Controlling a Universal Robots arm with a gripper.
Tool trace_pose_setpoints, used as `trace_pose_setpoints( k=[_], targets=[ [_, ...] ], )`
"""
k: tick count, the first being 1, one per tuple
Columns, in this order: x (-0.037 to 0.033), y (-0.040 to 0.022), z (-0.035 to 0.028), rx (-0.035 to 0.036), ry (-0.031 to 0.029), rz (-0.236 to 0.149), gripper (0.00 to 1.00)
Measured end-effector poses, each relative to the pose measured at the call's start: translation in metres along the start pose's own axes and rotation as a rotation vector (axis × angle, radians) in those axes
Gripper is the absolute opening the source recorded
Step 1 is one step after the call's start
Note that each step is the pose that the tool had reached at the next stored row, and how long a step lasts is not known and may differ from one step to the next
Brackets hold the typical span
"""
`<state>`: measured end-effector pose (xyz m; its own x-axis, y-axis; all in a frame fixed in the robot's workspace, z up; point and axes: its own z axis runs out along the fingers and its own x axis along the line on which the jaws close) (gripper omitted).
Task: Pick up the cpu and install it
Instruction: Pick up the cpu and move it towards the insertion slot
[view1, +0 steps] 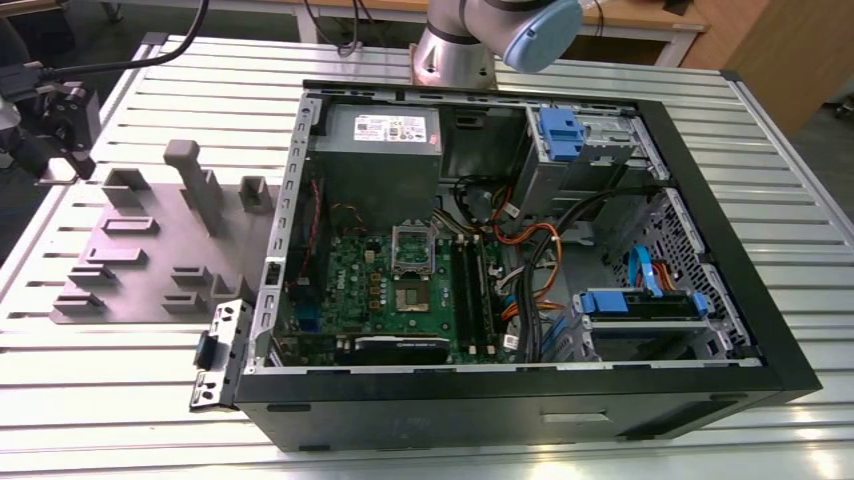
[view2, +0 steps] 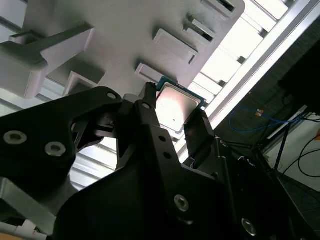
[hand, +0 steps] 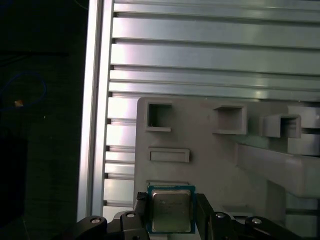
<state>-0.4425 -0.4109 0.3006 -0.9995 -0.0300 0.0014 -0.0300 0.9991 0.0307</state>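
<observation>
The hand (hand: 172, 216) is clamped on the cpu (hand: 171, 207), at the grey holder tray (hand: 210, 165) near its raised blocks (hand: 280, 167), on the slatted surface (hand: 200, 55).

A table (view1: 120, 400) of pale ribbed aluminium slats takes up most of the room, and bright glare lies along its grooves (harshest in the second wrist view). Behind it, in the exterior view, stand a wooden desk (view1: 641, 12) and a wooden cabinet (view1: 787, 60). Past the table's edge the floor (hand: 40, 150) lies dark, with a blue cable (hand: 27, 76) looped on it.
</observation>
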Motion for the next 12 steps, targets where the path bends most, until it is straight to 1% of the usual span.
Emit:
trace_pose_setpoints(
  k=[12],
  targets=[
    [0.0, 0.0001, -0.0032, 0.0001, 0.0, 0.0, 0.47]
  ],
)
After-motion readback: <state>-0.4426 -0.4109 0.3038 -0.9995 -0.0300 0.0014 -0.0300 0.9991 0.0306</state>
